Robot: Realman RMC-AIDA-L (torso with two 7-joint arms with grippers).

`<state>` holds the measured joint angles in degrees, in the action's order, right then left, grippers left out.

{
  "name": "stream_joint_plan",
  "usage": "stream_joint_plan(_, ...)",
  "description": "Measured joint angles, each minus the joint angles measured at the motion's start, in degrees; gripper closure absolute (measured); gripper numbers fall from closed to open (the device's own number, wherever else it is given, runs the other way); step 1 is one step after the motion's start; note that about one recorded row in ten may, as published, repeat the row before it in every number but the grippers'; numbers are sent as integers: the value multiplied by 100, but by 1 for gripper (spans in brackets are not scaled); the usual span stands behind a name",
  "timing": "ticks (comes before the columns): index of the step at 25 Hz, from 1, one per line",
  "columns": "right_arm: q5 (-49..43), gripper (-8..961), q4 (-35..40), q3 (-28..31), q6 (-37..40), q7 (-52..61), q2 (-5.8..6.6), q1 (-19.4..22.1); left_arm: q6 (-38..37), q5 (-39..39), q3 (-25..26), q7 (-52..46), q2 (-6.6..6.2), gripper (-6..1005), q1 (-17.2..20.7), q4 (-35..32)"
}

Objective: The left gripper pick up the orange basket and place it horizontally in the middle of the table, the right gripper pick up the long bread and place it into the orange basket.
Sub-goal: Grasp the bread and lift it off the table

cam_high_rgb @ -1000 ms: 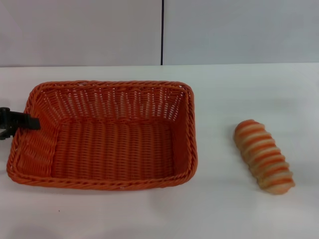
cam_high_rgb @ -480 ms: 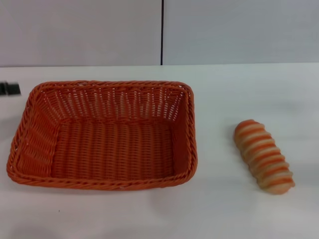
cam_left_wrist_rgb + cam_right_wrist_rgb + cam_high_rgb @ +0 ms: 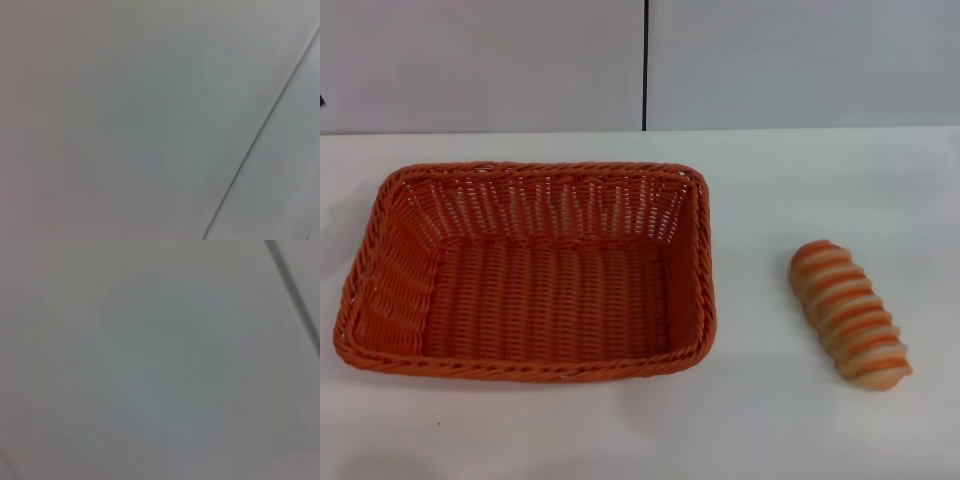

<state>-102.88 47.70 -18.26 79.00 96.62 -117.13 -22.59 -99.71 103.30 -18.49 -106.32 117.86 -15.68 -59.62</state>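
Observation:
The orange basket (image 3: 525,272) lies flat and empty on the white table (image 3: 770,420), left of centre in the head view, its long side running left to right. The long bread (image 3: 850,314) rests on the table to the basket's right, striped face up, clear of the basket. Neither gripper shows in the head view. Both wrist views hold only a plain grey surface with a thin dark seam.
A grey wall with a dark vertical seam (image 3: 645,65) rises behind the table's far edge. Bare tabletop lies between basket and bread and along the front edge.
The left gripper, which was at the basket's left rim a second ago, rose away to the left and has left the head view. Basket and bread have not moved.

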Motion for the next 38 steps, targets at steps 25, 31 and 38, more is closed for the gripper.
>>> stream_joint_plan(25,-4790,627,-686,-1229,1509,2956,569,-2183,-492,-1735,61,4684,26,174,627,2920)
stream_joint_plan(31,-4525,632,-1227,-1242,1192,2769,531,-2201,-490,-1727,48,4757,26,174,651,2976)
stream_joint_plan(38,-4450,638,-1457,-1246,940,2642,408,-2171,-502,-1721,-25,4762,33,174,623,2990)
